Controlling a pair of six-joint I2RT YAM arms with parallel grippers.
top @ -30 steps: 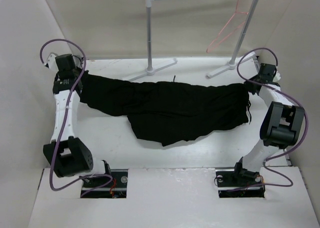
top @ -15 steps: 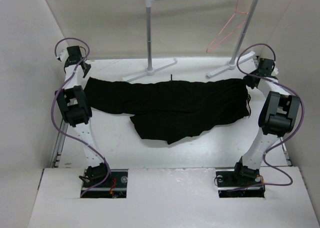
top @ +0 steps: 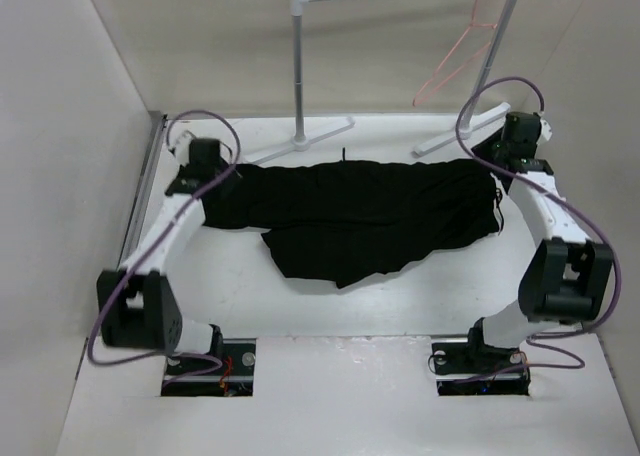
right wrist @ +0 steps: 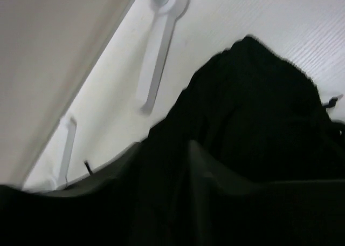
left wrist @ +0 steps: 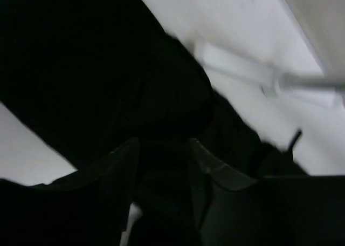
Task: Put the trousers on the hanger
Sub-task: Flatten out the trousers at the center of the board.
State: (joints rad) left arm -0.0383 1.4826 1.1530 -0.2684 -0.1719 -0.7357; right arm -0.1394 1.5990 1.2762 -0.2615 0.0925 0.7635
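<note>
Since 0.5 s ago, L arm has swung in from the far-left corner toward the rack [top: 298, 66], its elbow dropping low by the base, but the cloth's left end has stayed where it lay. R arm has shifted only a little.

Left gripper [top: 207, 176] now sits in front and left of the rack's left post, at the left end of the trousers [top: 360, 211]. In the wrist view, dark cloth fills the gap between left gripper [left wrist: 161, 157] fingers [left wrist: 116, 170], but it's still partly open.

Right gripper [top: 503, 164] is just in front of the rack's right foot, at the other end of the garment. The wrist view shows the same: right gripper [right wrist: 164, 162] is partly open over black cloth, the rack's feet pale behind it.

Trousers lie stretched across the table [top: 250, 296] in front of the rack, betw. the two grippers, one fold sagging toward the arm bases. Thin drawstring [top: 497, 211] dangles at the right end.

Hanger [top: 458, 61] hangs on the rack's crossbar by the right post, well apart from the cloth.
</note>
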